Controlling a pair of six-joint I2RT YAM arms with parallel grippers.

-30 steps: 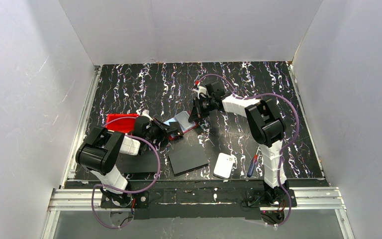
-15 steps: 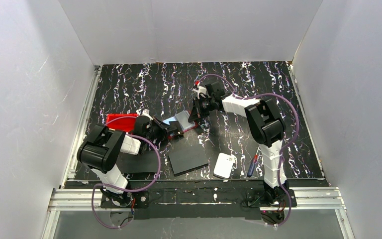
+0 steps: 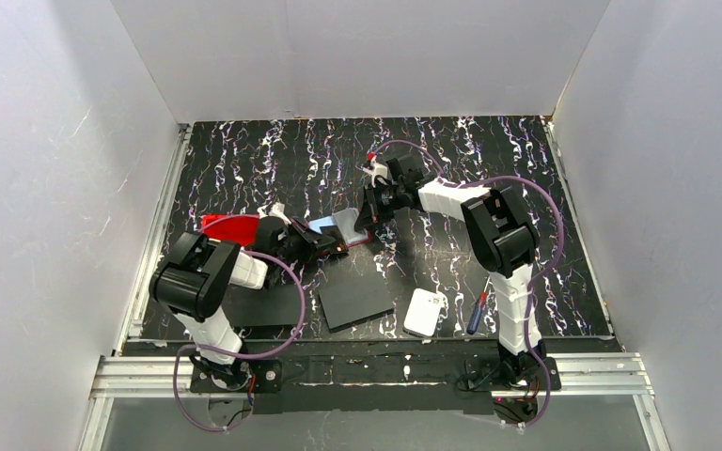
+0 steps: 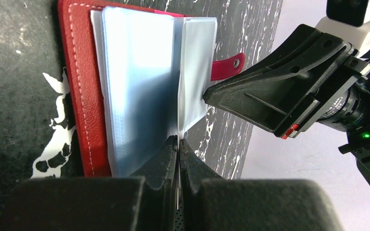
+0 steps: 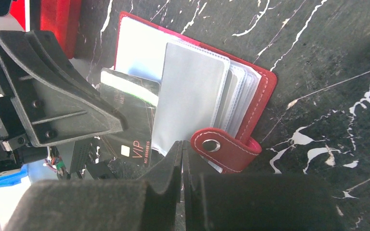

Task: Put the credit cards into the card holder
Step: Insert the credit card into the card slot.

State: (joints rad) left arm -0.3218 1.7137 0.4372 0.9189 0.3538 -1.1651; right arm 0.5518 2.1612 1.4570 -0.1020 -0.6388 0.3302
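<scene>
The red card holder [image 3: 350, 231] lies open on the mat, its clear sleeves fanned out and its snap strap [image 5: 224, 148] hanging loose. My left gripper [image 4: 178, 140] is shut on a dark glossy credit card [image 5: 130, 120] printed "VIP". The card appears edge-on in the left wrist view, reaching in among the sleeves [image 4: 139, 86]. My right gripper [image 5: 182, 143] is shut on the lower edge of one pale sleeve [image 5: 188, 96], holding it up off the holder's red cover [image 5: 264, 89]. In the top view the two grippers [image 3: 325, 242] [image 3: 369, 216] meet over the holder from opposite sides.
A bright red bin [image 3: 226, 225] sits behind my left arm. Two black flat sheets [image 3: 357, 299] [image 3: 265, 306] lie near the front. To their right are a white rounded pad [image 3: 425, 312] and a screwdriver [image 3: 476, 313]. White walls enclose the mat.
My left arm has edged a little forward, the card has shifted slightly right with it, and the holder has turned a little. Both grips are the same as before.
</scene>
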